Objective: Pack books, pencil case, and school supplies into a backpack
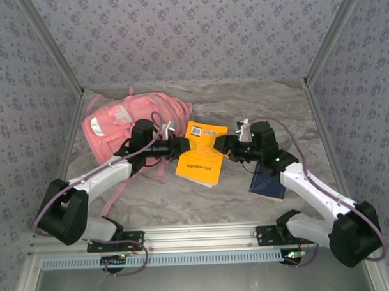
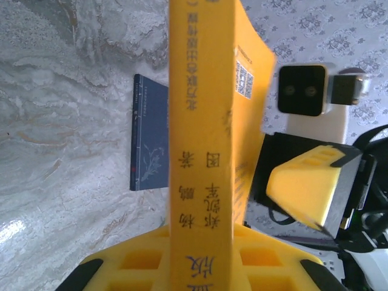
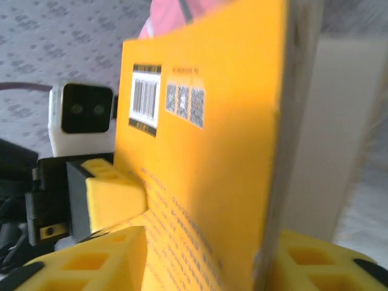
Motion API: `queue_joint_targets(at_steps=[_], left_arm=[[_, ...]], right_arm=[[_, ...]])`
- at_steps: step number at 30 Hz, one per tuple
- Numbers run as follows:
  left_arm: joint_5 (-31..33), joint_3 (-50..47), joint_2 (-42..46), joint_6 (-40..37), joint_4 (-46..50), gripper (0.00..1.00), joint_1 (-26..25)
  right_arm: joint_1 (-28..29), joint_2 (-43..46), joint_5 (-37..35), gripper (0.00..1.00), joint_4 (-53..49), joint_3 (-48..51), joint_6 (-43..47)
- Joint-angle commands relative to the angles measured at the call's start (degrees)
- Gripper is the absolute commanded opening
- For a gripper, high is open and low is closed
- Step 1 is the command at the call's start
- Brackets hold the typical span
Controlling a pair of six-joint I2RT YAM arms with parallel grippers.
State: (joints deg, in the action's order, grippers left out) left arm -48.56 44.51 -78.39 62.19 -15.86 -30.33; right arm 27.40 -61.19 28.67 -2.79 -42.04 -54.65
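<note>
Evidently the yellow-orange book [image 1: 200, 159] hung between the two tools at mid-table, lifted clear of the marbled table [image 1: 184, 206] and tilted, its barcode corner uppermost. The left tool [image 1: 182, 146] was clamped on the book: in the left wrist view the spine ran straight up between its yellow fingers [image 2: 136, 264], which pressed on both covers. The right tool [image 1: 225, 144] met the book from the opposite side with its jaws apart around the edge. One of its fingers [image 2: 309, 188] stood just beside the cover (a thin dark gap showed between them), so it straddled the book rather than gripped it.

The left arm reached from its base at the near left corner up and rightward, elbow low, wrist turned to point right. The right arm mirrored it from the near right corner, forearm rising leftward, wrist pointing left, so the tools faced each other across the book.

The pink backpack [image 1: 123, 119] lay on the table behind the left wrist, just beside the book's left edge. A dark navy book [image 1: 267, 184] lay flat under the right forearm.
</note>
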Motion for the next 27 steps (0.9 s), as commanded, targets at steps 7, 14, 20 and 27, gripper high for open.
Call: queue_joint_targets(at_steps=[7,14,20,27], left_arm=[[8.93,6.94,9.74,-19.47,14.67,0.00,-1.71],[46.91,10.84,20.48,-64.02,23.37,0.00,-18.62],[62.55,10.07,18.27,-79.32,17.24,0.00,-21.27],[66.29,2.80,21.94,-96.56,2.94,0.00,-27.00]], right_arm=[[-1.71,7.25,-13.86,0.63,-23.80,-9.10,10.62],[-1.98,10.26,-8.04,0.64,-24.63,-13.38,6.00],[-2.14,11.71,-2.03,0.64,-12.17,-11.43,-7.38],[-0.53,13.64,-4.41,0.91,0.26,-8.55,-22.13]])
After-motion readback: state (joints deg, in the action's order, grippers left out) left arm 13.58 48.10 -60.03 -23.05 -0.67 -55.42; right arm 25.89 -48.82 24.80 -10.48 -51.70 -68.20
